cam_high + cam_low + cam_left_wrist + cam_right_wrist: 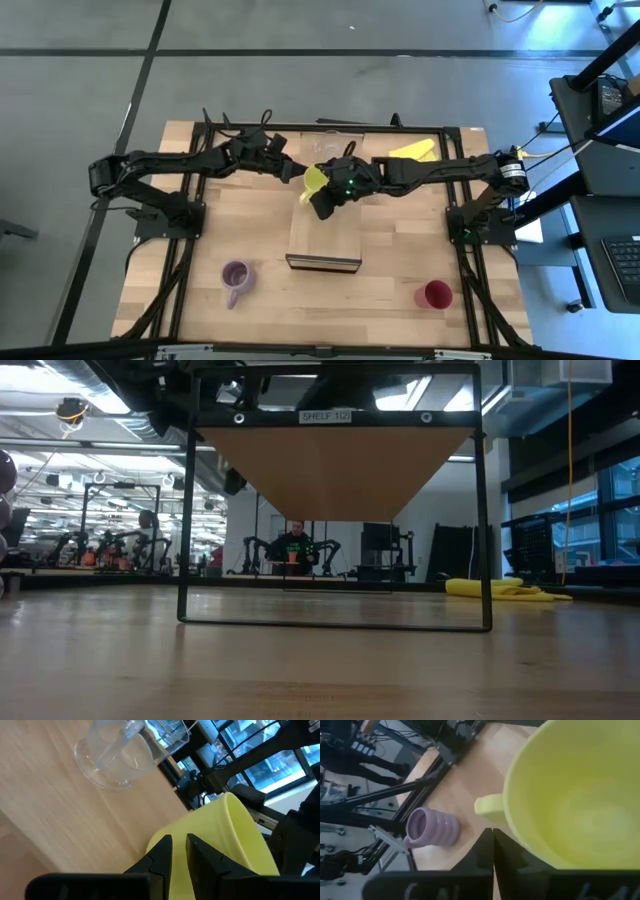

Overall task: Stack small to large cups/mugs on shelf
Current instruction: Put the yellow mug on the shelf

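1. A small white label (pixel 326 417) sits at the middle of the black metal top bar (pixel 420 418) of the shelf frame in the low view, reading "SHELF" and then a short number, seemingly "102", though the digits are uncertain.
2. No other writing can be read.

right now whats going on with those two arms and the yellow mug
Both arms meet over the back of the table at the yellow-green mug. The right tool is shut on its rim, and the left tool also looks closed on the mug, like a handover. The shelf holds a clear cup; the purple mug and red cup wait near the front.
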Robot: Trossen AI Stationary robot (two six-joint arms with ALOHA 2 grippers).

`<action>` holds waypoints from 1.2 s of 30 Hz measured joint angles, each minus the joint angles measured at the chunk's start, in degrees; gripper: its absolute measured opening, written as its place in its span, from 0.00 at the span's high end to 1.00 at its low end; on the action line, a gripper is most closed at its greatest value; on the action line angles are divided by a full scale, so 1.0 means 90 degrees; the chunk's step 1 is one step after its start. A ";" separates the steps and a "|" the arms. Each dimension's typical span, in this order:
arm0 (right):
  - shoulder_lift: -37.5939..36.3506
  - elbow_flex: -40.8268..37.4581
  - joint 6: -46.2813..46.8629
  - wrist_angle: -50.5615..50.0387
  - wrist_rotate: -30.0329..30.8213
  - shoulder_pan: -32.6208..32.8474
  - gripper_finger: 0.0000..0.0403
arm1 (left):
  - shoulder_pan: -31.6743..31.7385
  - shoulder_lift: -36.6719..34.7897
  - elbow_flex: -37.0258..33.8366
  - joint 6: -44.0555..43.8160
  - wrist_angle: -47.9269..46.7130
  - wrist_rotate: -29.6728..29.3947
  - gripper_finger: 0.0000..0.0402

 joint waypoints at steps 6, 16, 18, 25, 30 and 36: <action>-0.0049 0.0100 -0.0355 0.0081 -0.0261 0.0024 0.98 | -0.0003 0.0000 0.0000 0.0053 0.0202 0.0323 0.87; -0.0071 0.1181 -0.1307 -0.0720 -0.0273 0.0019 0.98 | 0.0111 -0.0095 0.0000 0.0225 0.0244 0.0471 0.87; -0.0078 0.1297 -0.1324 -0.1115 -0.0038 0.0012 0.98 | 0.0141 -0.0095 0.0000 0.0226 0.0209 0.0472 0.87; -0.0075 0.1345 -0.1340 -0.1635 0.0075 0.0019 0.98 | 0.0152 -0.0095 0.0000 0.0515 0.0046 0.0416 0.87; -0.0083 0.1345 -0.1485 -0.1628 0.0078 0.0012 0.98 | 0.0578 -0.0470 0.0002 0.0916 -0.0770 0.0293 0.87; -0.0109 0.1345 -0.1582 -0.1622 0.0069 -0.0035 0.98 | 0.0897 -0.1482 0.0002 0.1452 -0.2748 0.0181 0.87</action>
